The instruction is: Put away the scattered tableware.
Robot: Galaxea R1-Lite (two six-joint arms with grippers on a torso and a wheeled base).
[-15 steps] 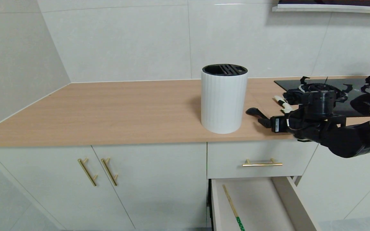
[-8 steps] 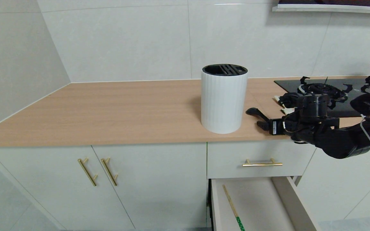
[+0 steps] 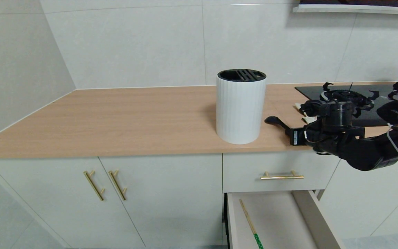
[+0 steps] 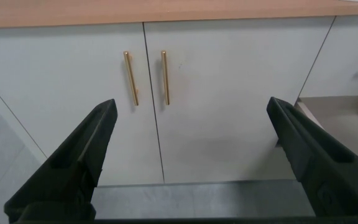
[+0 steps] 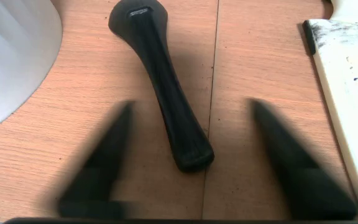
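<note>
Seen from the head, a white ribbed holder (image 3: 241, 110) stands on the counter (image 3: 133, 121). A black handle (image 3: 272, 120) lies just to its right, with the right pincer (image 3: 287, 130) at the handle's near end. A white knife (image 3: 306, 119) lies by the stove (image 3: 344, 95). Below, an open drawer (image 3: 311, 214) holds a chopstick (image 3: 248, 218).

The right wrist view adds what the head view cannot: the pincer gapes wide, one finger on either side of the handle and clear of it. The holder and knife sit at opposite edges.

In the left wrist view, the left pincer (image 4: 190, 106) spreads wide before cupboard doors (image 4: 229, 124).
</note>
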